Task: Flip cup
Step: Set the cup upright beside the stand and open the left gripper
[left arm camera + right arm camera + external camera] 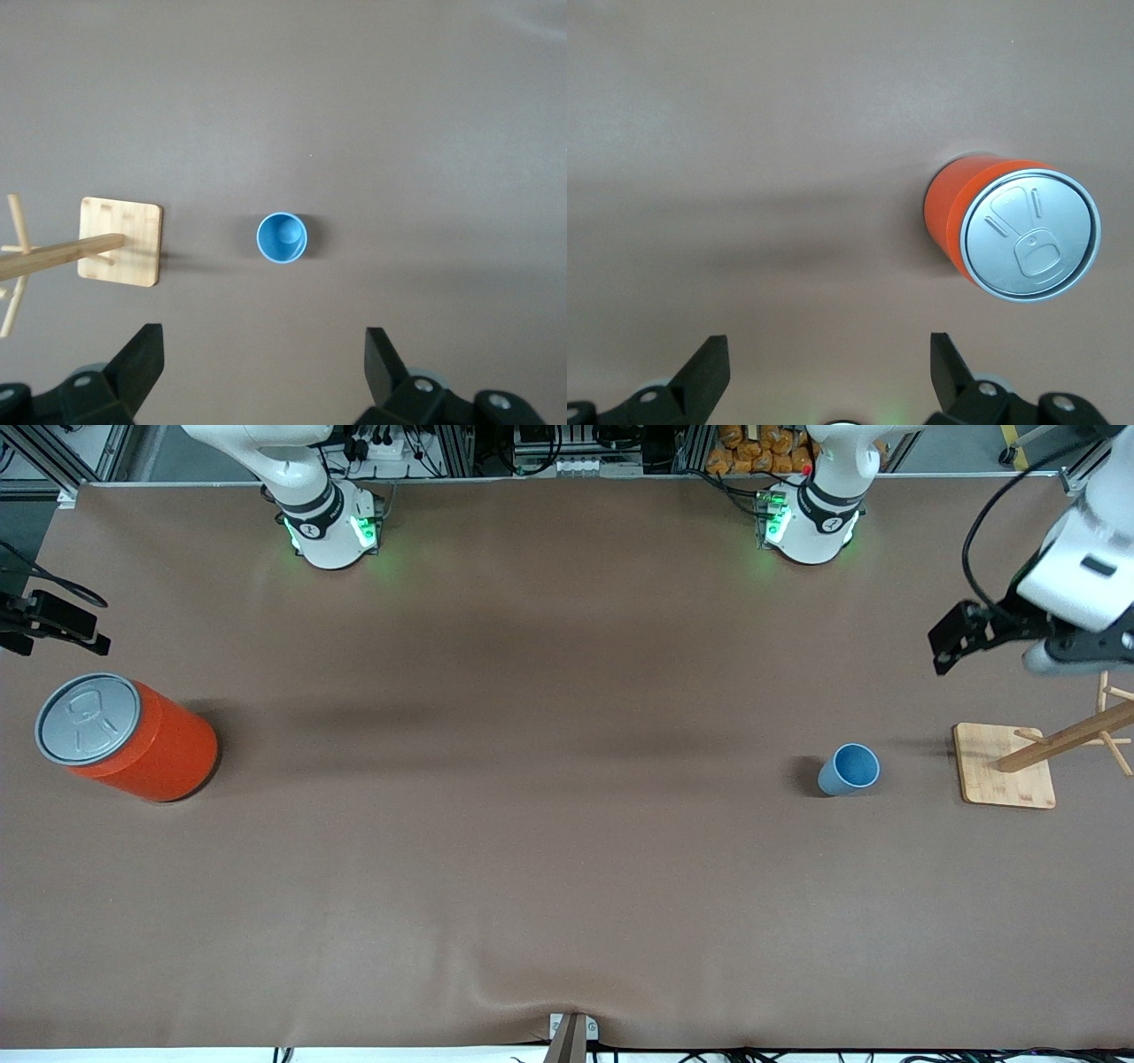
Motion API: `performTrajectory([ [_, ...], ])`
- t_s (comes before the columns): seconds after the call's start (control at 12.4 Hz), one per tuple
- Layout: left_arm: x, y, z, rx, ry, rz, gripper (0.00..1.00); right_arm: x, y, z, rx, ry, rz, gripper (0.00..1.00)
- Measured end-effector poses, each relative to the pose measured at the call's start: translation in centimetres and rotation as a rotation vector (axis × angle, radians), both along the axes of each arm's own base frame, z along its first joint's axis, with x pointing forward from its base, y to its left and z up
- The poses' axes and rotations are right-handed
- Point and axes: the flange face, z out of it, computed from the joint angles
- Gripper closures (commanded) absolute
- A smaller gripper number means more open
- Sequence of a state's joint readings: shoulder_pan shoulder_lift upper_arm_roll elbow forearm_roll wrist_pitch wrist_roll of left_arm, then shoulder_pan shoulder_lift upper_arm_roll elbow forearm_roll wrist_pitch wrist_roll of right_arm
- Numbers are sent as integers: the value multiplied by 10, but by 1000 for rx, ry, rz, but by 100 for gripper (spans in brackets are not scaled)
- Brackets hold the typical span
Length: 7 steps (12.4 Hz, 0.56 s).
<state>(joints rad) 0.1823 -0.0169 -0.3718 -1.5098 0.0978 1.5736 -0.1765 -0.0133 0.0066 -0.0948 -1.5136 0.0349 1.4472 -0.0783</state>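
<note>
Cup (850, 770) upright; both end effectors wide open, empty.

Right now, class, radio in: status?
Left gripper open, high over the cup. Right gripper open, waiting. Cup upright, untouched. Nothing in the way.

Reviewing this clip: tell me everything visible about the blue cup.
The cup is small, light blue, plain, handleless and looks like plastic, tapering from a wider rim to a narrower base. It stands upright on the brown table, mouth up, empty, its round inner bottom showing in the left wrist view. It sits beside the wooden stand, toward the left arm's end. Nothing touches it but the table.
</note>
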Motion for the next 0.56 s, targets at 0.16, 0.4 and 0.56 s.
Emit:
performTrajectory([
  [0.16,-11,0,12,-8,-2,-23,0,0,0,0,0,0,0,0],
  [0.4,-31,6,21,-23,48,-20,0,0,0,0,0,0,1,0],
  [0.56,-34,8,20,-42,62,-17,0,0,0,0,0,0,0,0],
])
